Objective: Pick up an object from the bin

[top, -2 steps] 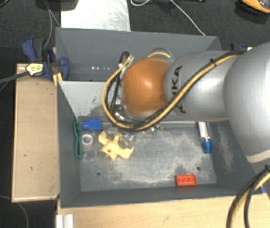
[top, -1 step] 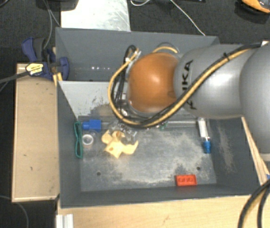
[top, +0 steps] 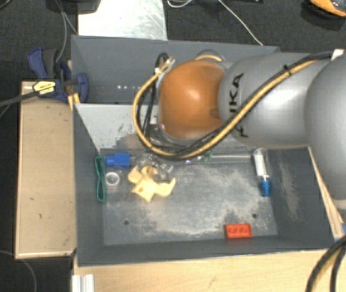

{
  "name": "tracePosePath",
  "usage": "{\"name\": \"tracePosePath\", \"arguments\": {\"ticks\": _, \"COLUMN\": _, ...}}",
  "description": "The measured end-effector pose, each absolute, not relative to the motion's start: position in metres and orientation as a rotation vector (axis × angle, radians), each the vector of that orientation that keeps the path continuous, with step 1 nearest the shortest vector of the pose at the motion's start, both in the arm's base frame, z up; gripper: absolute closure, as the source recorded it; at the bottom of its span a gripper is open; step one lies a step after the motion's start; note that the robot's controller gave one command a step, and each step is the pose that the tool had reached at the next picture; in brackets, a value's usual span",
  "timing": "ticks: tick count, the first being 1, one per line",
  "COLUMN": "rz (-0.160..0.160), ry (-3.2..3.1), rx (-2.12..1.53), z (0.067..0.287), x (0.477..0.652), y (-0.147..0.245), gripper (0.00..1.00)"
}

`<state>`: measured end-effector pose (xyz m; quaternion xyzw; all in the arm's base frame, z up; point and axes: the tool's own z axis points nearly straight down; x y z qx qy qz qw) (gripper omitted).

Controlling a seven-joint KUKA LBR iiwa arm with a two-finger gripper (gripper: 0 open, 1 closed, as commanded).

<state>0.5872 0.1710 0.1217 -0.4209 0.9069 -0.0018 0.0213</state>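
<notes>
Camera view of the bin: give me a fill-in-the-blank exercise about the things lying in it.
1. The small flat brick by the near wall of the bin is ____ in colour.
2. The white pen, lying to the right of the hand in this view, has a ____ cap.
3. The hand is over a few pale ____ pieces.
Missing words: red; blue; yellow.

The arm [top: 295,102] is a thick silver-grey tube with rounded, glossy joints. Black KUKA lettering [top: 239,105] runs across the link beside the wrist. A smooth orange dome-shaped cover [top: 188,99] caps the wrist. A yellow-and-black cable [top: 137,111] loops round the cover from twelve o'clock through nine to six, then runs along the arm toward two o'clock. Under the cover, at six o'clock, the gripper [top: 156,168] shows dark metal.
</notes>
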Motion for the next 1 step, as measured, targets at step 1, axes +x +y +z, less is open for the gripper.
{"name": "tracePosePath", "arguments": {"ticks": 1, "rz": 0.002, "ry": 2.813, "rx": -1.229, "z": 0.3157, "x": 0.5852, "y": 0.1553, "gripper": 1.0}}
